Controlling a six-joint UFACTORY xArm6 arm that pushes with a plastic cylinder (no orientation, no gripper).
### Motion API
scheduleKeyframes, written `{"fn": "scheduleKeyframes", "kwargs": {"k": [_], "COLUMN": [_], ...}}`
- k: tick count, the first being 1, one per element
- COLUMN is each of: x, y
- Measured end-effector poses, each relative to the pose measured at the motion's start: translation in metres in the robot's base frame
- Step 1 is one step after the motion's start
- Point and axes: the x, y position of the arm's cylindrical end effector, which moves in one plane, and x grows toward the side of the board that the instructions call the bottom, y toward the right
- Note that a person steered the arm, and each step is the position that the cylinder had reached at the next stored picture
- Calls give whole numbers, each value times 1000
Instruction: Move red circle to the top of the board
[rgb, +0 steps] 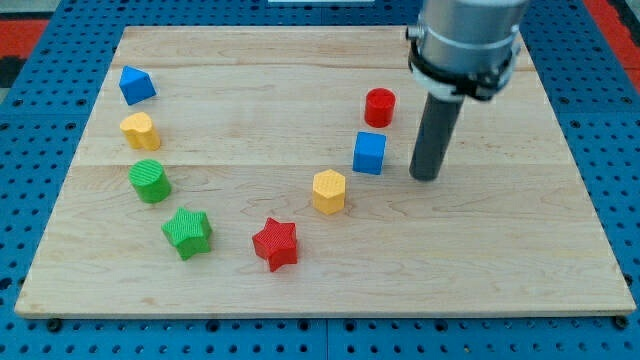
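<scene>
The red circle, a short red cylinder, stands on the wooden board at the upper right of centre. My tip rests on the board to the lower right of the red circle, a short gap away, and just right of the blue cube. The tip touches no block.
A yellow hexagon and a red star lie below the blue cube. At the view's left stand a blue triangular block, a yellow block, a green circle and a green star.
</scene>
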Motion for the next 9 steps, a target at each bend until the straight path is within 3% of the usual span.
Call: {"fn": "scheduleKeyframes", "kwargs": {"k": [2, 4, 6, 8, 9], "x": [-66, -89, -142, -180, -178], "y": [-32, -110, -6, 37, 12]}}
